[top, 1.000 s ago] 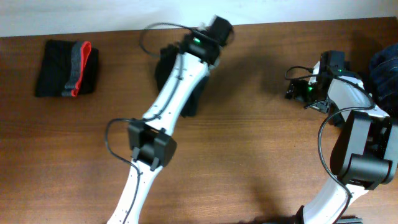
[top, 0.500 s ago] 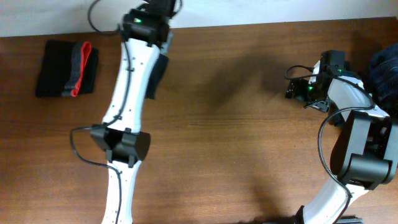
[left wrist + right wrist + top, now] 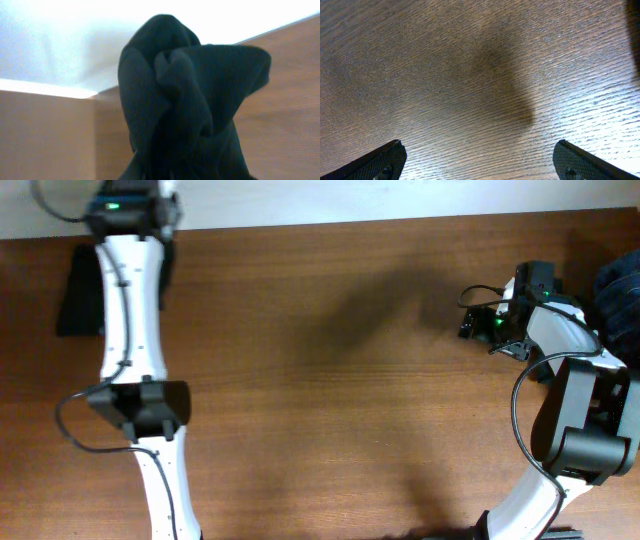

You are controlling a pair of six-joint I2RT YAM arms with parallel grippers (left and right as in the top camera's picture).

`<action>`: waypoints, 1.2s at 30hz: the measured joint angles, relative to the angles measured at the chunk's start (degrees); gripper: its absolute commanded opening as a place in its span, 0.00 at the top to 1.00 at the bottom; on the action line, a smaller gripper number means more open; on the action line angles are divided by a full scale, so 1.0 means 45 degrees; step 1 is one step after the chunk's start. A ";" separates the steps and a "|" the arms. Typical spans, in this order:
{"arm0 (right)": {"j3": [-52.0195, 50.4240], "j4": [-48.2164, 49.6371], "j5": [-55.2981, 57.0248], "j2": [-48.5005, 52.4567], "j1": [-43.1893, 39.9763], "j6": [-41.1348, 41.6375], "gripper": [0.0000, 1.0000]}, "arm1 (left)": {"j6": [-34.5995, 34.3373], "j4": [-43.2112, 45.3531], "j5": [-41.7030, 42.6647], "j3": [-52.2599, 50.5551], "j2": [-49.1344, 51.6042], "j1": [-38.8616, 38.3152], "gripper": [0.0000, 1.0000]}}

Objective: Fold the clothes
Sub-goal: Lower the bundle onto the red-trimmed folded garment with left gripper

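Observation:
My left gripper [image 3: 158, 202] is at the table's back left corner, shut on a bunched black garment [image 3: 190, 100] that hides its fingers in the left wrist view. In the overhead view, a strip of this garment [image 3: 166, 275] shows beside the left arm. A folded black stack [image 3: 78, 290] lies under the arm, and its grey-red part is hidden. My right gripper [image 3: 475, 322] is open and empty over bare wood, also in the right wrist view [image 3: 480, 165]. A blue garment [image 3: 620, 290] lies at the right edge.
The wooden table [image 3: 350, 400] meets a white wall at its back edge. The left arm [image 3: 135, 340] stretches from the front edge to the back left corner. A dark edge of fabric [image 3: 635, 40] shows at the right of the right wrist view.
My left arm has swung left along the table's back with the black garment, from the back middle to over the folded stack. The right arm has not moved.

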 measured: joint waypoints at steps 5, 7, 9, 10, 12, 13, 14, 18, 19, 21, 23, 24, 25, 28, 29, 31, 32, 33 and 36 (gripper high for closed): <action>0.0000 0.0000 0.0000 0.0000 0.0000 0.0000 0.01 | 0.0724 0.1647 -0.0005 0.0000 0.0000 0.1447 1.00; 0.0000 0.0000 0.0000 0.0000 0.0000 0.0015 0.01 | 0.0865 0.2220 0.0068 0.0000 0.0000 0.1875 1.00; 0.0000 0.0000 0.0000 0.0000 0.0000 0.0015 0.02 | 0.1103 0.2720 0.0418 0.0000 0.0000 0.2336 1.00; -0.0005 0.0000 0.0005 0.0000 0.0000 0.0015 0.02 | 0.1224 0.2914 0.0646 0.0000 0.0000 0.2540 1.00; 0.0000 0.0000 0.0000 0.0000 0.0000 0.0015 0.01 | 0.1438 0.3206 0.1234 0.0000 0.0000 0.2958 1.00; 0.0000 0.0000 0.0000 0.0000 0.0000 0.0000 0.01 | 0.1530 0.3293 0.1627 0.0000 0.0000 0.3215 1.00; 0.0000 0.0000 0.0000 0.0000 0.0000 0.0000 0.01 | 0.1583 0.3356 0.2001 0.0000 0.0000 0.3449 1.00; -0.0005 0.0000 0.0000 0.0000 0.0000 0.0010 0.02 | 0.1768 0.3487 0.3381 0.0000 0.0000 0.4415 1.00; 0.0000 0.0000 0.0005 0.0000 0.0000 0.0010 0.01 | 0.1831 0.3492 0.3623 0.0000 0.0000 0.4629 1.00; -0.0005 0.0000 0.0000 0.0000 0.0000 0.0005 0.01 | 0.1972 0.3502 0.4046 -0.0010 0.0000 0.5003 1.00; -0.0005 0.0000 0.0000 0.0000 0.0000 0.0019 0.01 | 0.2118 0.3546 0.4425 -0.0107 0.0000 0.5348 1.00; -0.0005 0.0000 0.0000 0.0000 0.0000 0.0005 0.01 | 0.2161 0.3599 0.4590 -0.0204 0.0000 0.5484 1.00; -0.0005 0.0000 0.0000 0.0000 0.0000 0.0010 0.01 | 0.2220 0.3677 0.4716 -0.0321 0.0000 0.5591 1.00; -0.0005 0.0000 0.0000 0.0000 0.0000 0.0019 0.01 | 0.2356 0.3852 0.4949 -0.0753 0.0058 0.5761 1.00; -0.0005 0.0000 0.0000 0.0000 0.0000 0.0015 0.02 | 0.2395 0.3959 0.5003 -0.0821 0.0151 0.5761 1.00; -0.0005 0.0005 0.0000 0.0000 0.0000 0.0005 0.01 | 0.2443 0.4133 0.5105 -0.0899 0.0413 0.5731 1.00; -0.0005 0.0000 0.0000 0.0000 0.0000 0.0005 0.01 | 0.2453 0.4235 0.5153 -0.0962 0.0559 0.5702 1.00; -0.0005 0.0000 0.0000 0.0000 0.0000 0.0005 0.01 | 0.2477 0.4342 0.5202 -0.1049 0.0714 0.5668 1.00; -0.0005 0.0000 0.0000 0.0000 0.0000 0.0019 0.01 | 0.2477 0.4405 0.5299 -0.1190 0.1200 0.5581 1.00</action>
